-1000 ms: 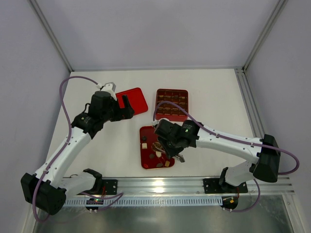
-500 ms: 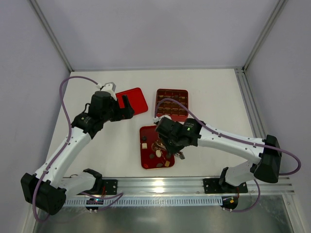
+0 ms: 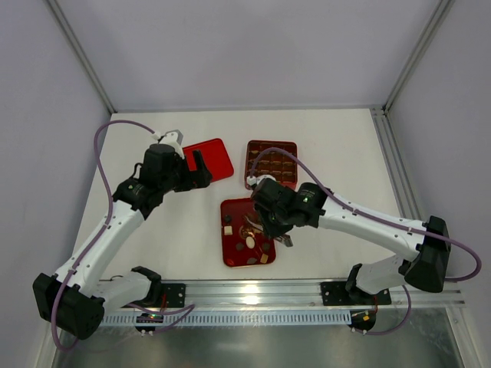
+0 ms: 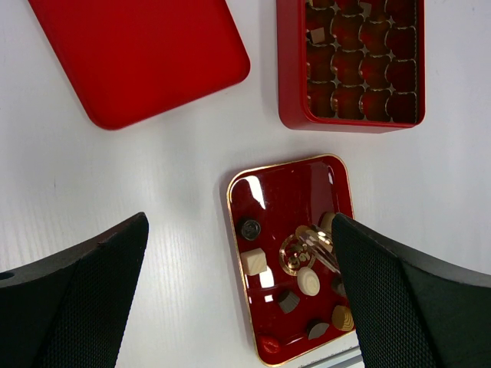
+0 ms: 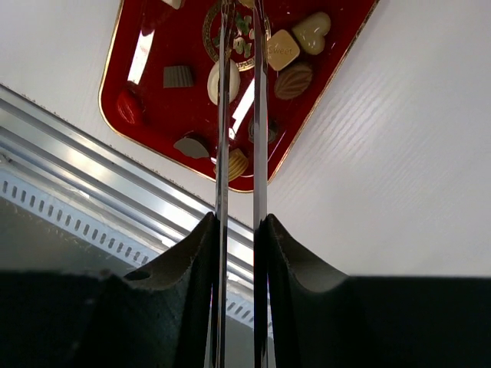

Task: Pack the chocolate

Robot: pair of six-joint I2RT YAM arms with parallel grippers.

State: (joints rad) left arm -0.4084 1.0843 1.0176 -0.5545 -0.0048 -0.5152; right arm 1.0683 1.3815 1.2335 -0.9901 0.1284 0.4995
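Right gripper (image 5: 238,230) is clamped on thin metal tongs (image 5: 221,115). The blades are squeezed nearly together and run out from between the fingers, down over the tray (image 5: 165,38). Tips sit above the tray's middle emblem; can't tell if a piece is pinched. Tongs probably used because the pieces are too small for the fingers.

Chocolate (image 5: 282,48) lies loose in the tray: cream heart, tan square, ribbed brown oval, cream oval, a few dark wedges. Pieces mostly lie apart, glossy red floor showing between them. Tray sits near the rail, just in front of the box (image 4: 291,69), so the carry is short. Box has a brown grid; most cells look empty, a couple hold a piece. Lid (image 4: 138,54) lies flat to the left, well apart, out of the way.

Left gripper (image 3: 201,170) has jaws fully apart and holds nothing. It hangs over the table (image 4: 153,199) near the lid, probably parked clear of the right arm.

Step judged: picking a piece. Packing barely begun.
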